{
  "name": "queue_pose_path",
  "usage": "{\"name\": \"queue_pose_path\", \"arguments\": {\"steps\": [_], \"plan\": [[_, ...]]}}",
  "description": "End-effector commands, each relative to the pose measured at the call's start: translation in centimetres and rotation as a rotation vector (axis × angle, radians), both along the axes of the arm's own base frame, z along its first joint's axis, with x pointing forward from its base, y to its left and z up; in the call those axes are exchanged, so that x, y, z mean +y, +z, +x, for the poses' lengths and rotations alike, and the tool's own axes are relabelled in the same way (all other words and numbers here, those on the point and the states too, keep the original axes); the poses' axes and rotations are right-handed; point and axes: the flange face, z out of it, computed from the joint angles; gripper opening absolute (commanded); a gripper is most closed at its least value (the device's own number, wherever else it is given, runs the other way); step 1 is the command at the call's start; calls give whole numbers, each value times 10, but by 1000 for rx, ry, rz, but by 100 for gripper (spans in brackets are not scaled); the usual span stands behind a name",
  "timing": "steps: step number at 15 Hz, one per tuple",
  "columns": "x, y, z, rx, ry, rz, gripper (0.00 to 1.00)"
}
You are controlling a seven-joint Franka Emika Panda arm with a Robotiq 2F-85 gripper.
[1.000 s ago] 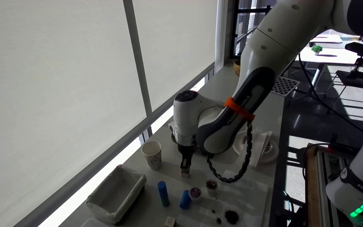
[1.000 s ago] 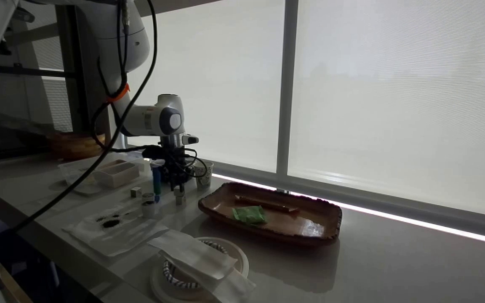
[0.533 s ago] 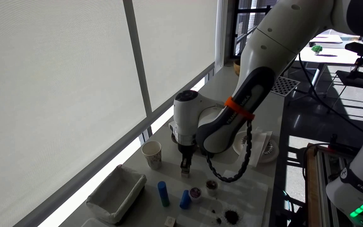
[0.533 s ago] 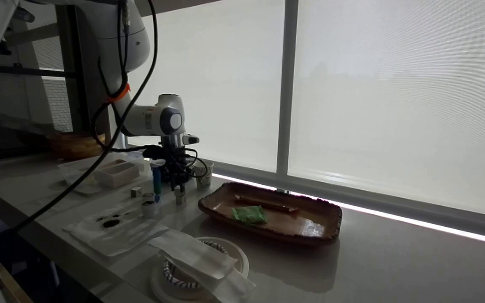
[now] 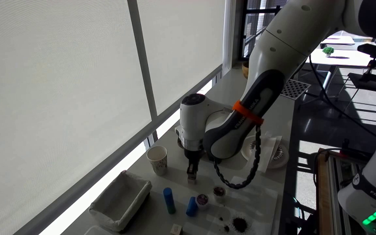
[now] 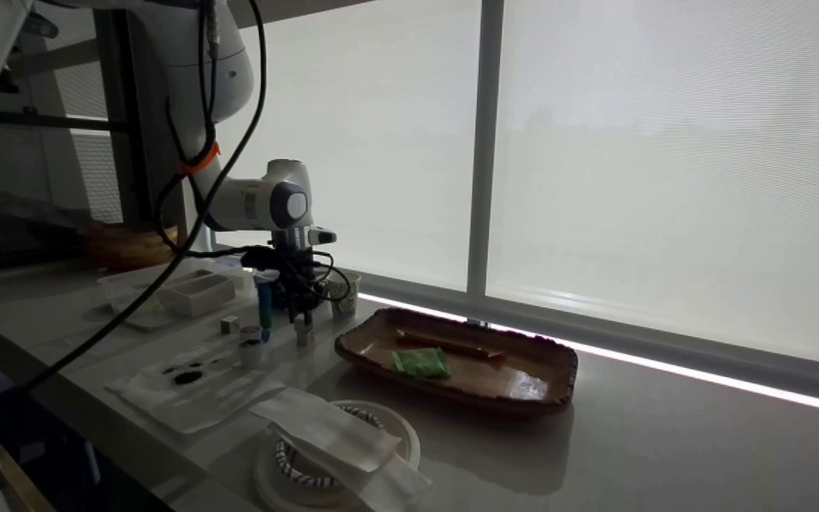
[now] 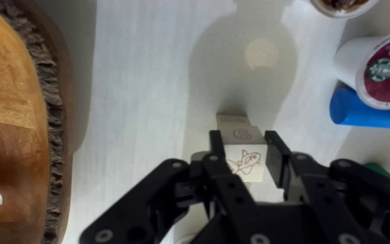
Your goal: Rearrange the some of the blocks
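The jaws are clenched on the upper block (image 7: 245,162), a pale cube with a fish outline on its top and what looks like a 6 on its side; black fingers (image 7: 273,156) lie along 2 opposite faces. Under the jaws is the lower block (image 7: 233,119), also pale, on the bench (image 6: 665,441); whether the 2 cubes touch cannot be told. In an exterior view a lone block (image 5: 176,229) lies on the camera side of the jaws, well apart from them.

In the wrist view, up and to the right of the jaws, a coffee pod (image 7: 386,73) sits just beside a blue cylinder (image 7: 367,113) lying on its side. A small cup (image 7: 342,14) with brown contents is farther up that side. Left of the jaws is a brown dish (image 7: 15,149); in an exterior view it holds a green packet (image 6: 421,363).

In an exterior view a paper cup (image 5: 160,168) stands left of the jaws, near them. On the camera side of the jaws a blue-and-green cylinder (image 5: 169,200) stands upright, with a lined basket (image 5: 134,209) to its left. Dark powder (image 5: 240,224) lies there too, right of the jaws.
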Motion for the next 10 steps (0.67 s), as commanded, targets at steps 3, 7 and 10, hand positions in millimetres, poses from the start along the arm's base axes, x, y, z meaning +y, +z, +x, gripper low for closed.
{"name": "queue_pose_path", "arguments": {"steps": [3, 7, 10], "plan": [[2, -3, -4, -20, -16, 22, 9], [1, -5, -4, -19, -18, 21, 9], [2, -6, -3, -22, -19, 22, 9]]}}
